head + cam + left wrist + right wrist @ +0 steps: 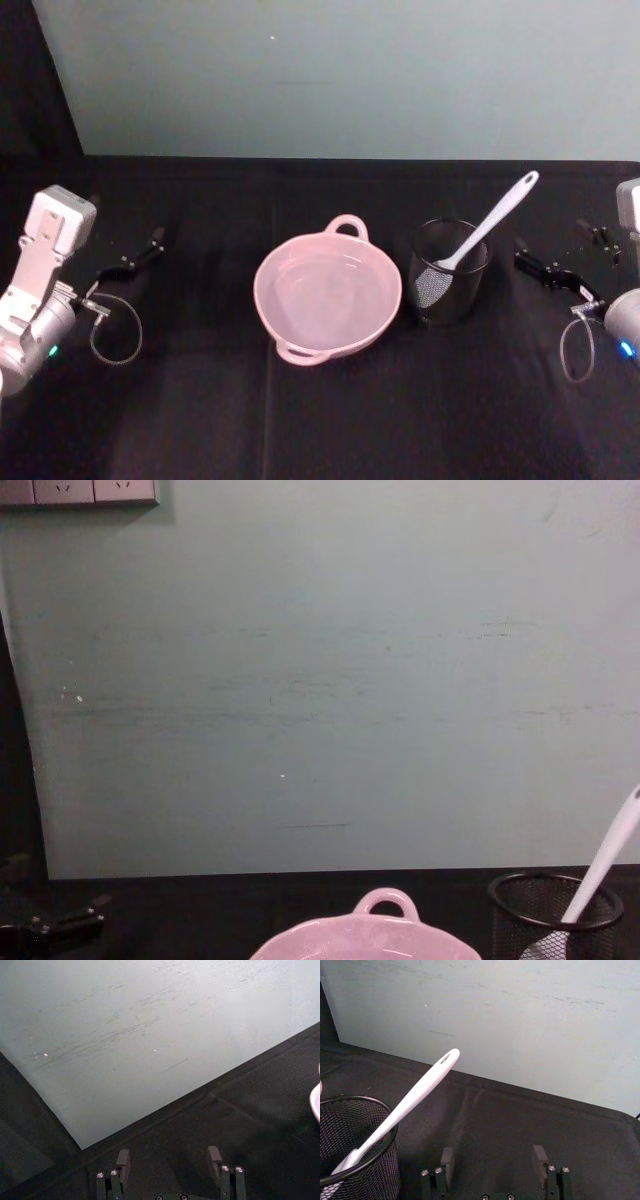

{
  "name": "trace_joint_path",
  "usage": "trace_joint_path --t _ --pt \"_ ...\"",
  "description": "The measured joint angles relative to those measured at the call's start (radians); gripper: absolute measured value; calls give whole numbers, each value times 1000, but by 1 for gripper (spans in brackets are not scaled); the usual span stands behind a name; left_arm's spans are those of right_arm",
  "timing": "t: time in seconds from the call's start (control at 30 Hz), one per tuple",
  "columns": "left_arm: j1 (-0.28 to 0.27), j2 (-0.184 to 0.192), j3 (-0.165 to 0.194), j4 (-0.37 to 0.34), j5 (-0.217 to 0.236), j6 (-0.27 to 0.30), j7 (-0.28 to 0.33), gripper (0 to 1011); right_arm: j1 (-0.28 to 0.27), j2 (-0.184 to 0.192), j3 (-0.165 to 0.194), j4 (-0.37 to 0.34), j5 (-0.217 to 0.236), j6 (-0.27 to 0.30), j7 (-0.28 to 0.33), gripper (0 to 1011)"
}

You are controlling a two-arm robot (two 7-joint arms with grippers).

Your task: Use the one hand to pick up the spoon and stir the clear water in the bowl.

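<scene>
left gripper (pixel 140 255) low at the table's (pixel 200 420) left edge, fingers apart, empty. right gripper (pixel 550 262) low at the right edge, fingers apart, empty, near the mesh cup (pixel 448 272). spoon (pixel 487 222) stands tilted in the cup, handle up. bowl (pixel 328 295) mid-table, just beside the cup, holding water (pixel 325 290). black cloth; pale green wall (pixel 340 70) behind.

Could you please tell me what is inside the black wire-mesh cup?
The long pale plastic spoon stands bowl-end down in the black wire-mesh cup, handle leaning out over the rim. The mesh partly screens its bowl; anything else at the bottom cannot be made out.
</scene>
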Motion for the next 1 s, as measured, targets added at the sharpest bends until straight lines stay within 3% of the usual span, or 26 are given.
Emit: trace_joint_path --t 1.0 --pt "0 0 0 0 0 0 0 1011 -1 1 1 -1 1 0 1 1002"
